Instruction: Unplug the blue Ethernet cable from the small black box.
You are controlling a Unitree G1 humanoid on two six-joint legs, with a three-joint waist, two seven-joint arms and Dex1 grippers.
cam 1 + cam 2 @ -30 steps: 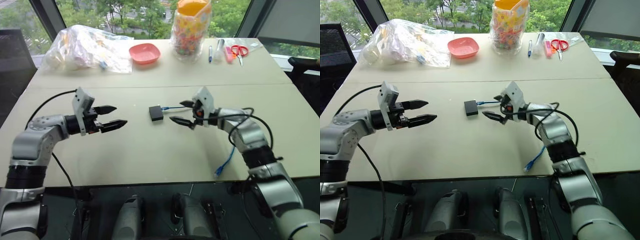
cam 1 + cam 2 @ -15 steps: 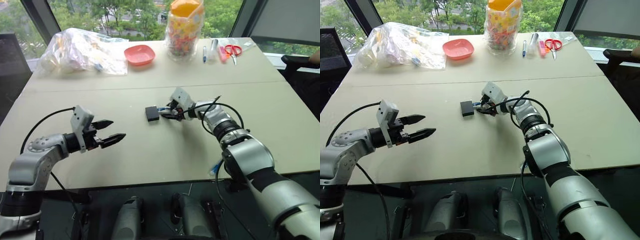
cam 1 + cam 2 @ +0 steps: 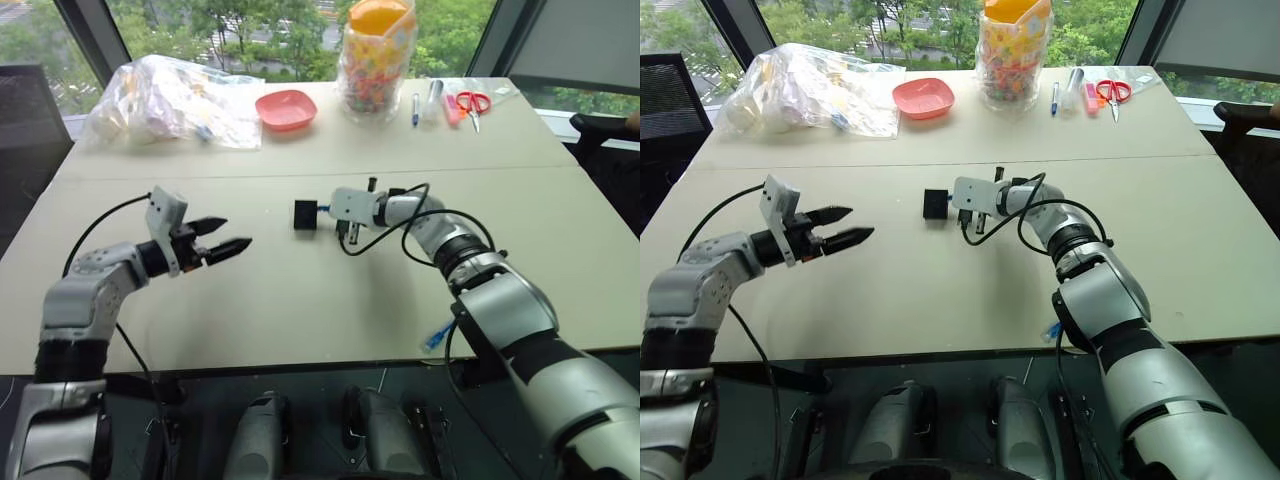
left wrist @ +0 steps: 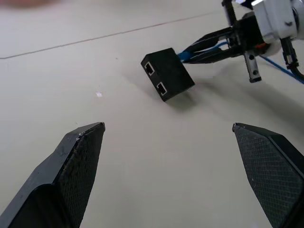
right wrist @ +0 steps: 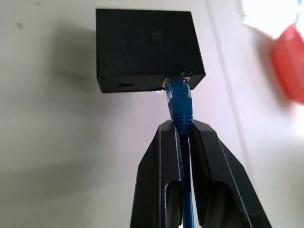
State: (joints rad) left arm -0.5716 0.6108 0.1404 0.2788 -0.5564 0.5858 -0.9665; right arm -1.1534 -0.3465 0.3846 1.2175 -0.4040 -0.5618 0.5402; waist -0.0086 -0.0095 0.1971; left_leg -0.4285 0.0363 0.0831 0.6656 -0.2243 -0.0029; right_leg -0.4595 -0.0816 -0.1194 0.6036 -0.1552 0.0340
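The right claw is clamped on the blue Ethernet cable just behind its plug, which is still seated in the side of the small black box. The box lies near the middle of the bench, with the cable running back along the right arm. The left claw hangs wide open and empty, well apart from the box on its other side, pointing towards it.
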